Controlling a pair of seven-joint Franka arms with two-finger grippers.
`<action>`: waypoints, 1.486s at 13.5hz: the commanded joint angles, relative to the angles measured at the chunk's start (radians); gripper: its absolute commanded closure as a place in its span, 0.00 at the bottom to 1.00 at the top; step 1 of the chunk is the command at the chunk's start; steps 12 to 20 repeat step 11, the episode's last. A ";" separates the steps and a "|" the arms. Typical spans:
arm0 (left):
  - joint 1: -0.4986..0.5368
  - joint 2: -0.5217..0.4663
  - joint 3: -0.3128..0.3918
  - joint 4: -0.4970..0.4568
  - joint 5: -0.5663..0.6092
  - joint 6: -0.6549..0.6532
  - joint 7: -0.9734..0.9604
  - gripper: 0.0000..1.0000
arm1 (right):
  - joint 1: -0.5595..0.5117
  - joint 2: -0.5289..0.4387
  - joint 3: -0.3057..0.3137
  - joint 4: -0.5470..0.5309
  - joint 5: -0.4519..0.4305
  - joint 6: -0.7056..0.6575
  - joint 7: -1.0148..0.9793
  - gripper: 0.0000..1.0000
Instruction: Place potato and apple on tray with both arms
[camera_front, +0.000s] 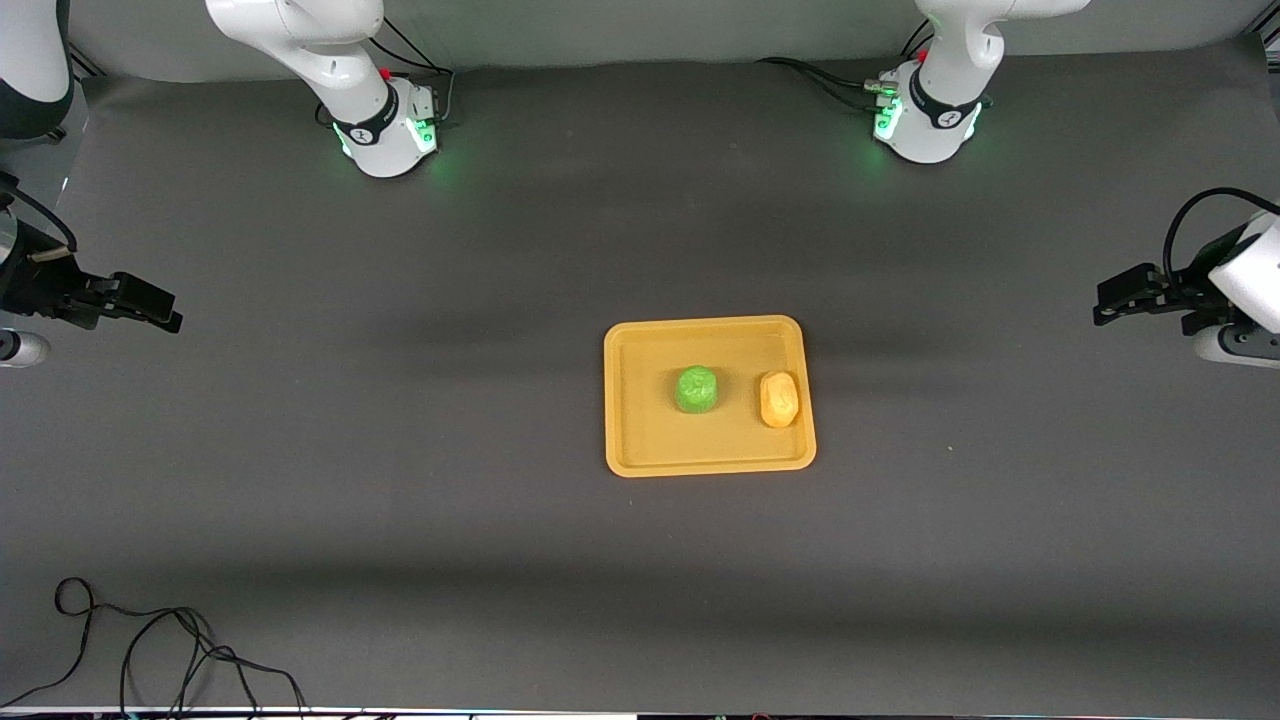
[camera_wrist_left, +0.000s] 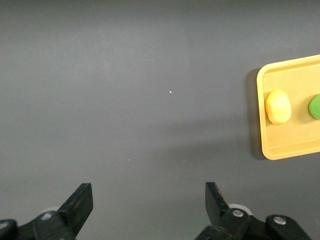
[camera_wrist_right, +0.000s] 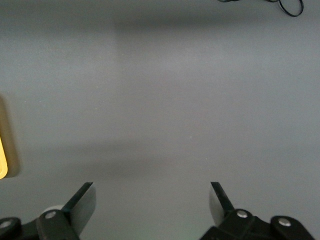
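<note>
The orange-yellow tray (camera_front: 640, 445) lies in the middle of the table. The green apple (camera_front: 696, 389) stands in it near the centre. The yellow-orange potato (camera_front: 779, 399) lies in it beside the apple, toward the left arm's end. Tray (camera_wrist_left: 280, 150), potato (camera_wrist_left: 278, 106) and apple (camera_wrist_left: 315, 106) also show in the left wrist view. My left gripper (camera_front: 1105, 305) (camera_wrist_left: 149, 200) is open and empty, up over bare table at the left arm's end. My right gripper (camera_front: 165, 312) (camera_wrist_right: 152, 200) is open and empty over bare table at the right arm's end. A sliver of the tray (camera_wrist_right: 2, 155) shows in the right wrist view.
The table is covered with a dark grey mat (camera_front: 400, 450). A loose black cable (camera_front: 150, 650) lies at the edge nearest the front camera, at the right arm's end; it also shows in the right wrist view (camera_wrist_right: 290, 6). The arm bases (camera_front: 385, 130) (camera_front: 925, 125) stand along the edge farthest from the front camera.
</note>
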 joint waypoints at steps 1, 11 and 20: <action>-0.005 0.009 0.003 0.055 0.042 -0.020 0.012 0.00 | -0.002 -0.015 0.006 -0.008 0.014 0.009 -0.007 0.00; 0.004 0.009 0.008 0.081 0.024 -0.050 -0.011 0.00 | -0.005 -0.020 0.006 -0.008 0.066 -0.005 -0.010 0.00; 0.004 0.009 0.008 0.081 0.024 -0.050 -0.011 0.00 | -0.005 -0.020 0.006 -0.008 0.066 -0.005 -0.010 0.00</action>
